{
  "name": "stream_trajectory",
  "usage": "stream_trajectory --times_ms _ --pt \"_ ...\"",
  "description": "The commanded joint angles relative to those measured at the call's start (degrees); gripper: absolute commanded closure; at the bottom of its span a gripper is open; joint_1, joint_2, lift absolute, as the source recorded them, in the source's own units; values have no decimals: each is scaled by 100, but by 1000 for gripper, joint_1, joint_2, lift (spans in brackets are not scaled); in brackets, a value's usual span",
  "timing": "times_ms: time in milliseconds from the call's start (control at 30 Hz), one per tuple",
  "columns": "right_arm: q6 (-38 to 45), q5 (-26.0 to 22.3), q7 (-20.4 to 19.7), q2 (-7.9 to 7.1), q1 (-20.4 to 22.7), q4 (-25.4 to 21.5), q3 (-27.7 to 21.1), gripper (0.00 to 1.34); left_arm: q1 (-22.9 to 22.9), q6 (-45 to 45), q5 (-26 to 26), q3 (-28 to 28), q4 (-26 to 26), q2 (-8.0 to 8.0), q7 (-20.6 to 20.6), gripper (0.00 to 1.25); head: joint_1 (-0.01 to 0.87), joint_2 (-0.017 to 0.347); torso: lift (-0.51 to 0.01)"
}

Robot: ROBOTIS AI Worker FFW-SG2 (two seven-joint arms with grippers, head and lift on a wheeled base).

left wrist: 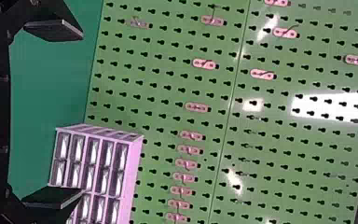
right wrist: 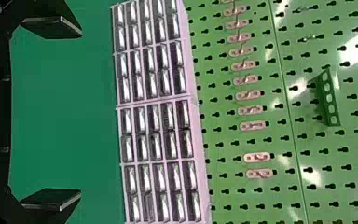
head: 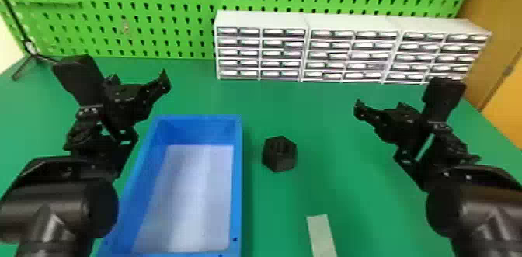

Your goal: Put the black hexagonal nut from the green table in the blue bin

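Note:
In the head view the black hexagonal nut [head: 279, 154] lies on the green table [head: 310, 120], just right of the blue bin [head: 238, 182], whose pale floor is bare. My left gripper [head: 138, 79] is held above the table beyond the bin's far left corner; in the left wrist view the left gripper [left wrist: 81, 114] has its fingers wide apart with nothing between them. Up and to the right of the nut is my right gripper [head: 378, 108], and the right wrist view shows the right gripper [right wrist: 80, 114] open and holding nothing.
White drawer cabinets [head: 264, 50] stand along the table's back, before a green pegboard [head: 136, 15]. A pale strip [head: 321, 237] lies near the front edge, right of the bin. A thin black stand [head: 31, 52] is at the far left.

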Motion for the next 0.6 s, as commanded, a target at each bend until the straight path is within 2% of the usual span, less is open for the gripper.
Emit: stream_trajectory --times_ms 0,200,567 --pt "9 0 0 0 0 -9 7 99 0 0 2 0 1 0 0 110 692 8 -97" --pt "220 35 0 -18 9 -141 7 99 0 0 2 9 1 0 0 110 692 8 -97" --pt "1108 167 -9 -18 132 -642 -54 99 9 -9 2 27 -8 0 0 110 692 8 -97"
